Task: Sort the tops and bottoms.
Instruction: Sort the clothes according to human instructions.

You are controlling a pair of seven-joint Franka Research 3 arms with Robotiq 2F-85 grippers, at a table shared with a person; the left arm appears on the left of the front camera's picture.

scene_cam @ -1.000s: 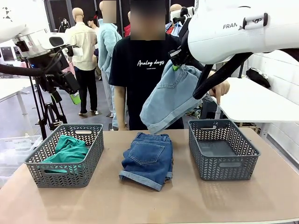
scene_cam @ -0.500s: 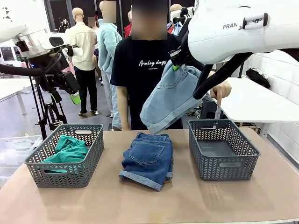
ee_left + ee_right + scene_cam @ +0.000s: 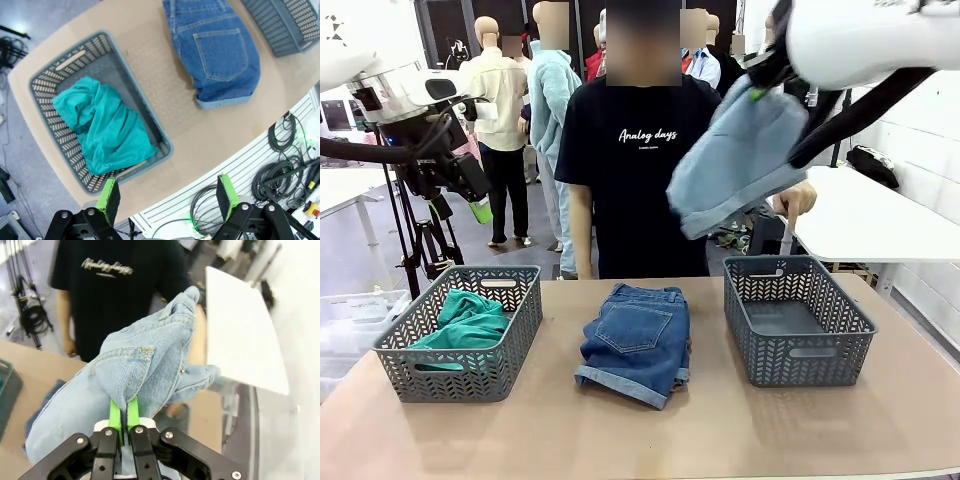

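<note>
- High over the tan counter [image 3: 640,430], the right gripper [image 3: 124,412] has its green pads pinched tight on a fold of the pale denim shorts [image 3: 740,160], which hang soft and creased.
- The darker denim shorts [image 3: 638,340] lie folded on the counter, back pocket up and hems cuffed, between two grey lattice baskets.
- A crumpled teal shirt [image 3: 468,318] sits in the left basket [image 3: 460,375].
- The left gripper [image 3: 167,192] hovers above that basket with its jaws wide, holding nothing.
- The counter is smooth and matte; a person [image 3: 635,150] stands at its far side.
- Since a second ago the pale denim shorts have swung up and right, toward the right basket [image 3: 800,365].
</note>
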